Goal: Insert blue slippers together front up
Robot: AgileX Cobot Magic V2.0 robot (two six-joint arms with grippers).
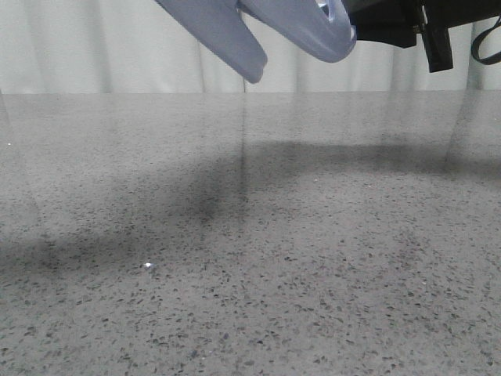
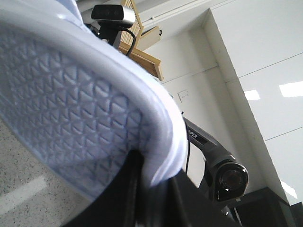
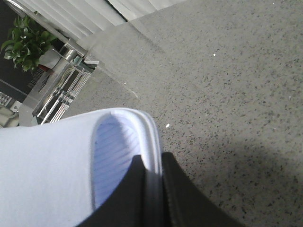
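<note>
Both blue slippers hang high above the table at the top of the front view. One slipper [image 1: 223, 35] slants down from the upper left. The other slipper [image 1: 309, 27] lies beside it on the right, and their tips look close or touching. My right gripper [image 1: 362, 27] is shut on the right slipper's rim [image 3: 152, 142], next to its ribbed footbed [image 3: 113, 151]. My left gripper [image 2: 158, 182] is shut on the edge of the left slipper, whose triangle-patterned sole [image 2: 71, 109] fills that view. The front view does not show the left gripper.
The grey speckled table [image 1: 250, 251] lies well below the slippers. A curtain [image 1: 94, 47] hangs behind it. In the left wrist view the right arm's camera housing [image 2: 229, 178] is close by. A plant [image 3: 26, 45] and a rack [image 3: 61, 90] stand beyond the table's edge.
</note>
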